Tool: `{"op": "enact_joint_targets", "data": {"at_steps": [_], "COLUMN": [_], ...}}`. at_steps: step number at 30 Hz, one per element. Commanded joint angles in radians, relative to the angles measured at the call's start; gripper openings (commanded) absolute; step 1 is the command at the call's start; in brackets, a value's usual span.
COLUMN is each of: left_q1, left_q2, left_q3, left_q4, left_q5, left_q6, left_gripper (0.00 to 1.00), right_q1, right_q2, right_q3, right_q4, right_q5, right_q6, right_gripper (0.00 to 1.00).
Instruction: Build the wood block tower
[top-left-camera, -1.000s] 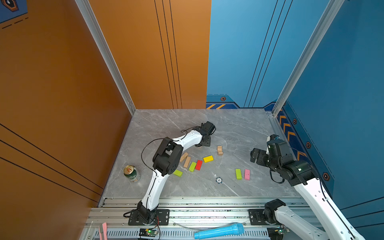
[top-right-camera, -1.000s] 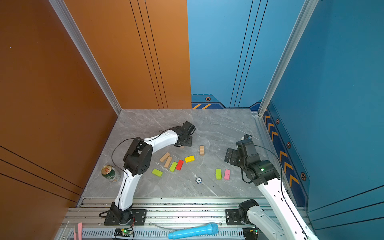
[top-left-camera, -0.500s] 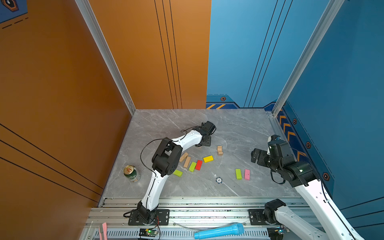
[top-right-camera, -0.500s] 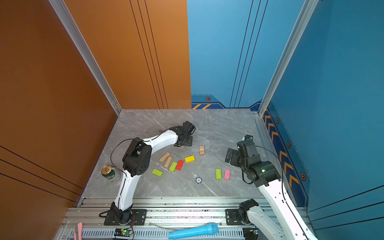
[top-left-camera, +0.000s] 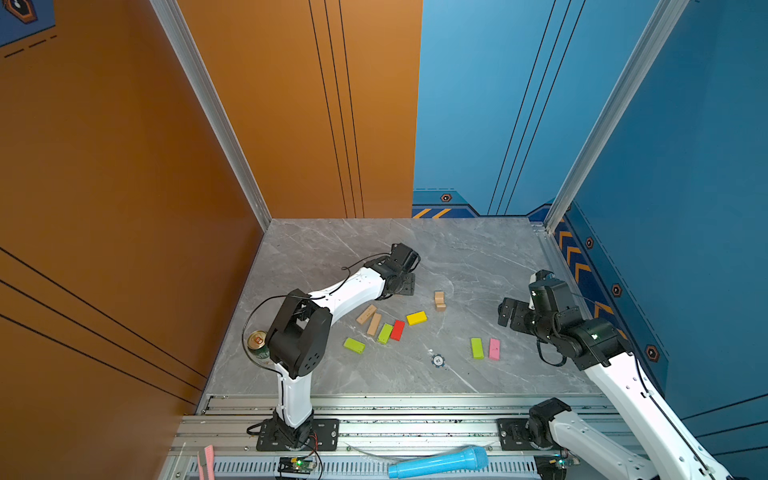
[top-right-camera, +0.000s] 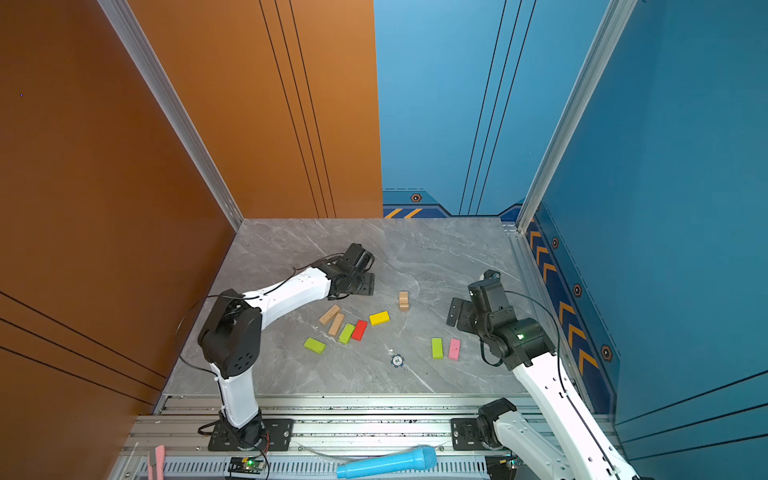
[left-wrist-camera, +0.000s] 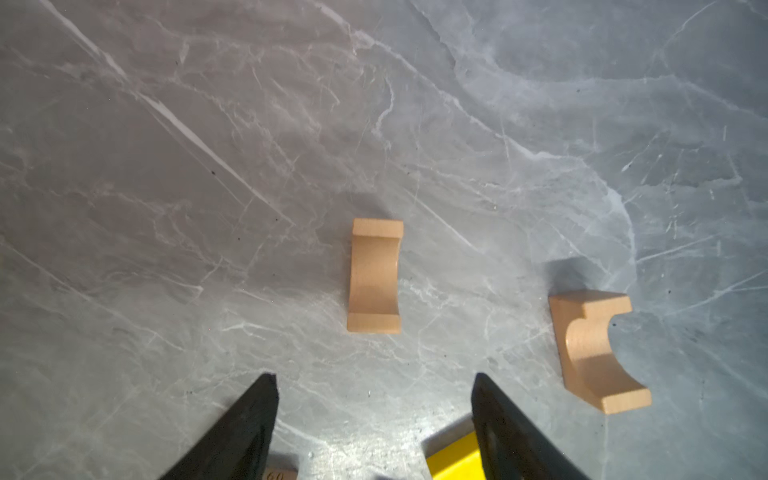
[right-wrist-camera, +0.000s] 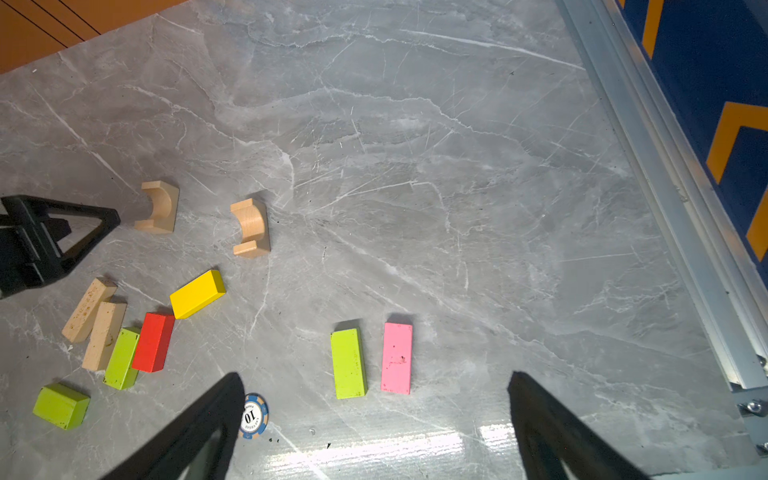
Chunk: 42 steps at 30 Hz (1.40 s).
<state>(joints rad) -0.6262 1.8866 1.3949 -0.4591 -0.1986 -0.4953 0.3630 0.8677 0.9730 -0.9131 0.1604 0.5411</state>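
The wood blocks lie loose on the grey table, none stacked, and no tower shows. Two notched tan blocks (left-wrist-camera: 374, 276) (left-wrist-camera: 598, 353) lie just ahead of my left gripper (left-wrist-camera: 374, 376), which is open and empty. In both top views that gripper (top-left-camera: 405, 284) sits left of a notched block (top-left-camera: 439, 300). Two plain tan blocks (top-left-camera: 370, 319), a lime one (top-left-camera: 385, 333), a red one (top-left-camera: 397, 330), the yellow one (top-left-camera: 416, 318) and another lime one (top-left-camera: 354, 345) lie in a cluster. My right gripper (right-wrist-camera: 375, 374) hangs open over a lime block (right-wrist-camera: 348, 363) and the pink block (right-wrist-camera: 397, 358).
A blue-white token (top-left-camera: 437, 360) lies near the front middle. A green drink can (top-left-camera: 258, 345) stands at the left edge behind the left arm's elbow. A blue microphone-shaped thing (top-left-camera: 438, 461) rests on the front rail. Walls close in the left, back and right.
My left gripper's jaws have spread wider. My left arm has risen and shifted a little, my right arm stays about where it was, and no block has moved.
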Motion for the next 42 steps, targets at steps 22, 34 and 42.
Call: {"op": "enact_joint_targets", "data": {"at_steps": [22, 34, 42], "left_q1": [0.031, 0.018, 0.006], "left_q2": [0.145, 0.177, 0.202], "left_q3": [-0.007, 0.027, 0.064], "left_q4": [0.135, 0.128, 0.107], "left_q5": [0.137, 0.140, 0.152], "left_q6": [0.005, 0.004, 0.005], "left_gripper": [0.82, 0.82, 0.82], "right_q1": [0.054, 0.055, 0.054], "right_q2": [0.052, 0.067, 0.062], "right_q3": [0.020, 0.020, 0.016], "right_q4": [-0.005, -0.001, -0.001], "right_q5": [0.050, 0.056, 0.060], "right_q6": [0.023, 0.014, 0.011], "right_gripper": [1.00, 1.00, 1.00]}}
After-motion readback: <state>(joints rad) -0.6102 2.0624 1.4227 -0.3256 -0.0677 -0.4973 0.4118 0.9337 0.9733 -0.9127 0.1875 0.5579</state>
